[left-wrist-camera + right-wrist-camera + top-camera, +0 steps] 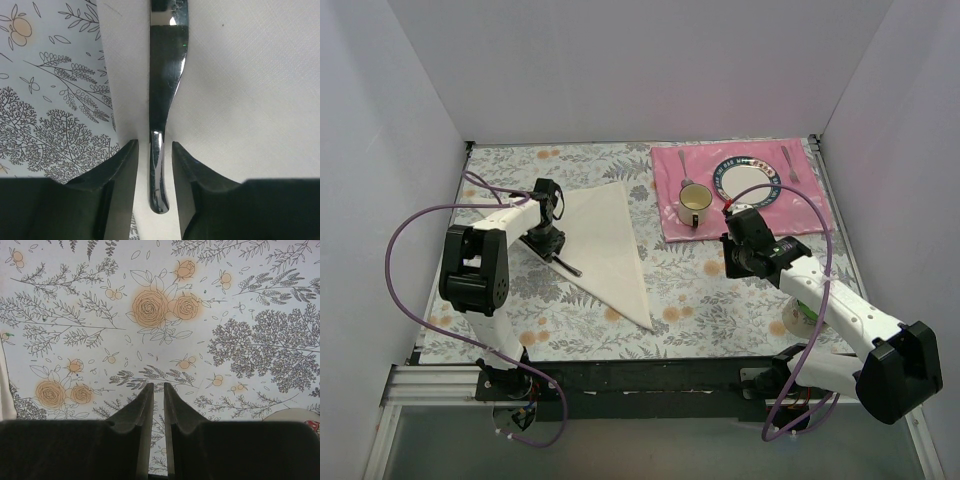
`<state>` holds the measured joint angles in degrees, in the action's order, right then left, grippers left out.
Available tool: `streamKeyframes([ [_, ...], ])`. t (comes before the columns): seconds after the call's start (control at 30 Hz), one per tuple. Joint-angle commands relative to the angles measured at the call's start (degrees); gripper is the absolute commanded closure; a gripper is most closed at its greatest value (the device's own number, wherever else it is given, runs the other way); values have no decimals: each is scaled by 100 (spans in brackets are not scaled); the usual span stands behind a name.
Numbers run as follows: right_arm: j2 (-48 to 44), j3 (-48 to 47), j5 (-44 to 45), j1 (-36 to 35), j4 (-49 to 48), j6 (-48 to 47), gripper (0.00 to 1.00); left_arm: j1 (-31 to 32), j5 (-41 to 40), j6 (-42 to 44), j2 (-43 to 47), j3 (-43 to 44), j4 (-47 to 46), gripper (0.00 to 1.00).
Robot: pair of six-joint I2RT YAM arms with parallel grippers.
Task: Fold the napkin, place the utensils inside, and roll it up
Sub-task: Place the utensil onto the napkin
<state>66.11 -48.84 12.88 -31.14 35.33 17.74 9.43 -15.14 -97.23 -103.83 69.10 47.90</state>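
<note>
My left gripper point(155, 150) has its fingers parted slightly around the knife point(162, 95), which lies on the folded napkin point(610, 240) at centre-left of the top view. My right gripper point(156, 395), nearly closed and empty, hovers over the tablecloth point(225, 300). Lifting carelessly could snag the handle and drag the knife off the cloth.

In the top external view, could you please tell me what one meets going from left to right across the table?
Left tool → knife → napkin → mug → right tool → plate → fork.

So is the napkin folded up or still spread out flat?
Folded. The napkin lies as a triangle on the table, not a square, and the knife rests on it near its left edge.
</note>
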Motion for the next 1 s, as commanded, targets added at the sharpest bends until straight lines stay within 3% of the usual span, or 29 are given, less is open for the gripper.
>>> streamKeyframes([
  [0.0, -1, -29, -40, 29, -176, -77, 79, -38, 54, 55, 310, 314, 193, 62],
  [0.1, 78, -134, -84, 20, -123, -104, 80, -38, 168, 204, 600, 446, 246, 56],
  [0.17, 113, -205, -119, 20, -70, -182, 80, -38, 388, 492, 1011, 385, 168, 45],
  [0.3, 113, -380, -408, 20, -70, -464, 79, -125, 564, 1223, 1872, 130, -324, 4],
  [0.33, 113, -424, -575, 20, -88, -499, 78, -213, 608, 1381, 1980, 121, -351, 2],
  [0.47, 17, -346, -1723, 11, -325, -684, 77, -1159, 951, 1865, 2244, 174, -334, 2],
  [0.67, -194, -363, -2149, -42, -474, -824, 71, -2654, 2013, 1989, 2447, -283, -1106, 2],
  [0.97, -379, -99, -2703, -59, -905, -833, 60, -3456, 1768, 1532, 2061, -1267, -3143, 13],
])
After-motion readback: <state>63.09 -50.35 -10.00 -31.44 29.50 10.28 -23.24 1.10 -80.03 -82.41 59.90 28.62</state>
